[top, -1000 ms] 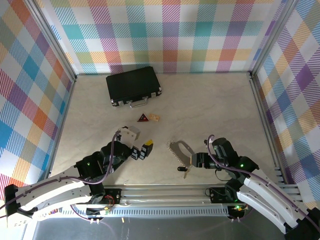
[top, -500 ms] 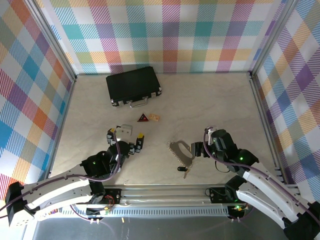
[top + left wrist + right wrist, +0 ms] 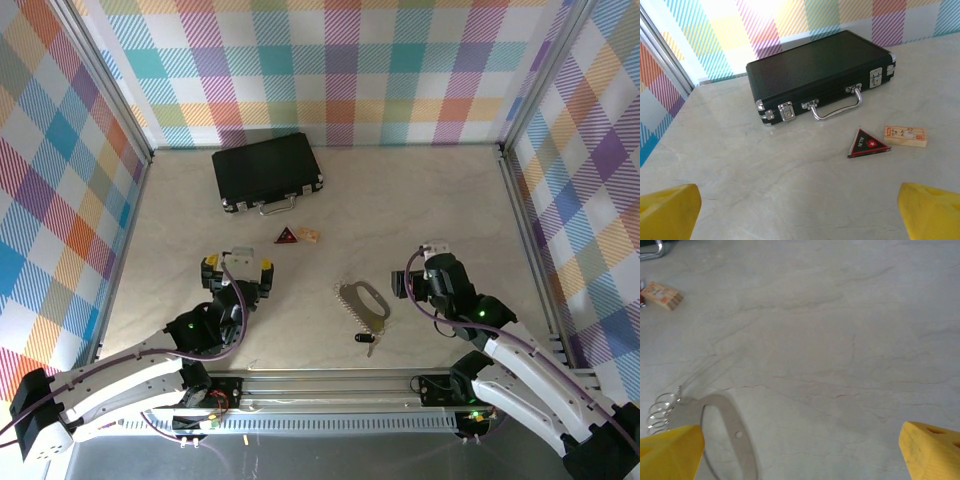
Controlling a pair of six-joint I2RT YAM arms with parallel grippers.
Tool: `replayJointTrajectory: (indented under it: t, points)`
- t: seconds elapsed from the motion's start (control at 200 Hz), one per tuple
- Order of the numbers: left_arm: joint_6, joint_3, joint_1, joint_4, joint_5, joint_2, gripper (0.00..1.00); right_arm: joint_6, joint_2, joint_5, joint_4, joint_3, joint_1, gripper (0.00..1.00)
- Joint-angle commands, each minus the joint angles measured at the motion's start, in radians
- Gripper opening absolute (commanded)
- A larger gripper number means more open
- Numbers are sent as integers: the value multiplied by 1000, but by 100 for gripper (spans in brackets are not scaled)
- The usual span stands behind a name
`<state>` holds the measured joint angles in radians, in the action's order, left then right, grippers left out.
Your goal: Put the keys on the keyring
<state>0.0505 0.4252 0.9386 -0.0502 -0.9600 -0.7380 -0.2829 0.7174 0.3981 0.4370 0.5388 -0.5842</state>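
Both grippers stand wide and hold nothing, so I judge the job to be at the pick-up stage, with nothing threaded yet.

From the top camera, the left gripper (image 3: 238, 265) hovers over bare table with its yellow tips spread, well apart from the keyring (image 3: 366, 303). The right gripper (image 3: 432, 275) sits just to the right of that loop, not touching it. The key (image 3: 366, 339) lies flat on the table by the keyring's near end. I cannot tell whether the two touch, but the key does not look hooked on. The black case (image 3: 266, 170) sits at the back, with the red triangle (image 3: 287, 236) and the tan chip (image 3: 309, 235) just in front of it.

On the left wrist camera, the left gripper (image 3: 799, 212) is fully spread, with bare marble between the tips. It faces the case (image 3: 815, 70), the triangle (image 3: 867, 144) and the chip (image 3: 905, 135).

On the right wrist camera, the right gripper (image 3: 800, 450) is equally wide and empty. The keyring (image 3: 732, 417) lies by its left fingertip, outside the gap.

For my next move I'd swing the right gripper left over the loop and pinch its band to steady it. Then I'd bring the left arm across for the key. It is tiny and lies flat, so I'd need a low, narrow pinch on the black head.
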Motion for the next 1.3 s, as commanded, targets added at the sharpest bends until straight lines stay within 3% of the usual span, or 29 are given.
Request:
replayJointTrajectory:
  t: [0.0,0.395,0.645,0.84,1.175,1.295]
  points:
    - [-49,-14,-9,23,-36,35,100,27,9,107,-25,12,17,99]
    - [-94,-93,-11,96,-125,61,100,116,-84,242,-188,-135,50,99]
    - [-186,-144,-19,174,-176,84,100,165,-215,255,-223,-223,93,99]
    - [-201,-223,-32,265,-215,56,100,236,-213,246,-281,-262,125,99]
    - [-226,-306,-156,423,-109,46,100,354,-182,173,-541,-390,172,99]
    - [-193,-287,-225,436,-7,-13,100,363,-144,159,-596,-394,210,99]
